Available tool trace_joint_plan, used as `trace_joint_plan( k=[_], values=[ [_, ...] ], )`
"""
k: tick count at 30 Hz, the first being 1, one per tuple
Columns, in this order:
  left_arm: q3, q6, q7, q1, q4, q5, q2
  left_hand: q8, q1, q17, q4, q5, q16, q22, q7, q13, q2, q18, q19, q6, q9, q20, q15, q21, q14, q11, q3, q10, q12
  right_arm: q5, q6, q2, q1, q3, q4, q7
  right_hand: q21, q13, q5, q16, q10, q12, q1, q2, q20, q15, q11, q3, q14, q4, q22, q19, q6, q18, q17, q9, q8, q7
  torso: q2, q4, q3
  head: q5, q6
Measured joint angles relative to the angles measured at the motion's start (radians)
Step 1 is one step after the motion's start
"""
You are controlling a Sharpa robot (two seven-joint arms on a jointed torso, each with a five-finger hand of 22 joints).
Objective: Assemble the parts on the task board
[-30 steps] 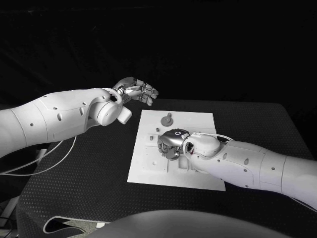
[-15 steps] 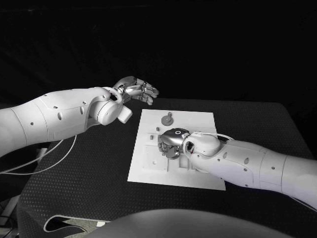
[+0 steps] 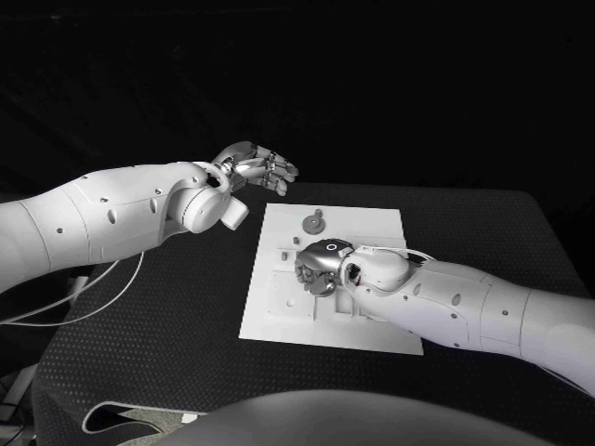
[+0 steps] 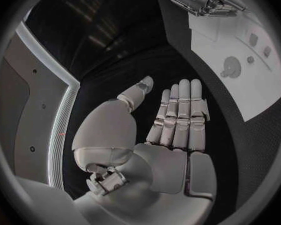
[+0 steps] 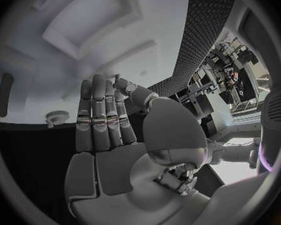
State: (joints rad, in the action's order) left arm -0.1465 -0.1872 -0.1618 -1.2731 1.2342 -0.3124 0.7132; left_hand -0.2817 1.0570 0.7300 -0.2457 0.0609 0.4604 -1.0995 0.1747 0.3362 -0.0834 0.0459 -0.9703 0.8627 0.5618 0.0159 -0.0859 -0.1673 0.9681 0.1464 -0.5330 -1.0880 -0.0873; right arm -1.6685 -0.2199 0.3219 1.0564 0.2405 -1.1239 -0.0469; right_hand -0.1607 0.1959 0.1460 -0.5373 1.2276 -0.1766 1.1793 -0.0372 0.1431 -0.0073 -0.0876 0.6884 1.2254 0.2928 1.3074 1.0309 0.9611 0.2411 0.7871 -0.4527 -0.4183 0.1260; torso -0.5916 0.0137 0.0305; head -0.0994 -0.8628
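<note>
Though under right hand [image 3: 319,269], task board [image 3: 278,321].

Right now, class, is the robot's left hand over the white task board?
No: the left hand hangs open above the black table, off the white task board's far-left corner.

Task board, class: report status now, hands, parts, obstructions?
Left hand open, raised beyond the task board. Right hand low over the board's middle, fingers curled, grip unclear. Round grey part untouched at far end. Nothing blocking.

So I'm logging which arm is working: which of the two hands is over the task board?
The right hand: it is down over the middle of the white task board. The left hand is raised off the board, beyond its far left corner, fingers extended, holding nothing.
</note>
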Motion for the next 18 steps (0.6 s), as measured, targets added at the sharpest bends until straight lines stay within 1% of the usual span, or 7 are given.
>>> trace_joint_plan(
  k=[8, 18],
  values=[
    [0.000, 0.000, 0.000, 0.000, 0.000, 0.000, 0.001, 0.000, 0.000, 0.001, 0.000, 0.000, 0.000, 0.000, 0.000, -0.001, 0.000, 0.000, 0.000, 0.000, 0.000, 0.000, 0.000, 0.000, 0.000, 0.000, 0.000, 0.000, 0.000, -0.001, 0.009, 0.003, -0.005, 0.003, -0.012, 0.001, 0.004, 0.000, -0.003, 0.000, 0.000, 0.000, 0.000, 0.000, 0.000, 0.001, 0.000, -0.001, -0.001, 0.001, 0.000, 0.000, 0.000, 0.000, 0.000, 0.000, 0.000, 0.000, 0.000, -0.0001, 0.0000, 0.000, -0.003],
    [0.000, 0.001, 0.001, 0.000, 0.001, 0.000, 0.002, 0.000, 0.000, 0.001, 0.000, 0.000, -0.004, 0.000, 0.000, -0.001, 0.000, -0.001, 0.000, 0.000, 0.000, 0.000, 0.000, 0.000, 0.000, 0.000, 0.000, 0.000, 0.000, -0.001, 0.021, 0.004, -0.004, 0.001, -0.018, -0.001, 0.004, 0.000, -0.003, 0.000, 0.000, 0.000, 0.000, 0.000, 0.000, 0.003, 0.000, -0.001, 0.000, 0.001, 0.000, 0.000, 0.000, 0.000, 0.000, 0.000, 0.002, 0.000, 0.001, -0.0002, 0.0001, 0.000, -0.006]
  ],
)
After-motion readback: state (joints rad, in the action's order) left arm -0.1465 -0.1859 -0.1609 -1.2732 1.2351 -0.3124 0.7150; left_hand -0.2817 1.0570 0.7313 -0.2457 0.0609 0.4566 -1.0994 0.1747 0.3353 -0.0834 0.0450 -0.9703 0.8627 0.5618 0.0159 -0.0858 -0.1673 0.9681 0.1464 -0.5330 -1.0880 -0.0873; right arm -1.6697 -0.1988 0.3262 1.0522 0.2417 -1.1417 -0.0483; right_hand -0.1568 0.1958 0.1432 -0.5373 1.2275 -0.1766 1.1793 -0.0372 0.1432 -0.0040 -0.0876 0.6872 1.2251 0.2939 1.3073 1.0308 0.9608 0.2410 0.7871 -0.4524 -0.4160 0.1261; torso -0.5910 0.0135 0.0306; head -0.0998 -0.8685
